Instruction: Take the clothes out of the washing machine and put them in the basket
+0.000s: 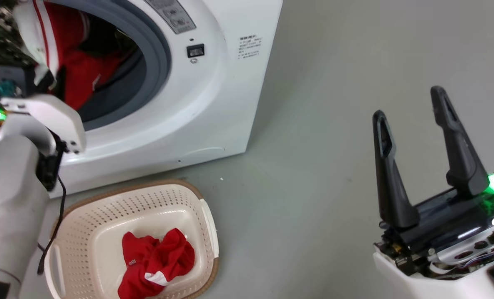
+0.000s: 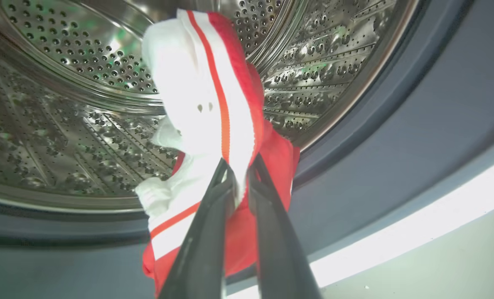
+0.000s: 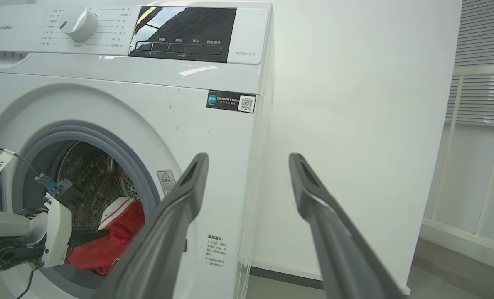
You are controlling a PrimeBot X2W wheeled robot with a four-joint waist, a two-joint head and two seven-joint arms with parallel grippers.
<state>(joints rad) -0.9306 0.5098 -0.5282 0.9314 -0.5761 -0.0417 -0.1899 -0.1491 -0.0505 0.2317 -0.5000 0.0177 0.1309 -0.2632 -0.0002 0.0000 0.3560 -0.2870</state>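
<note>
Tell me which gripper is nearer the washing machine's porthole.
Left. The left gripper is at the porthole, shut on a red-and-white garment; the right gripper is open over the floor, right of the machine.

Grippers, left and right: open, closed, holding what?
Left gripper: closed on a soft red fabric garment with white stripes.
Right gripper: open, holding nothing.

Red clothes (image 2: 205,95), white stripes — cream basket (image 1: 105,216), brown rim — white washing machine (image 1: 213,104).
</note>
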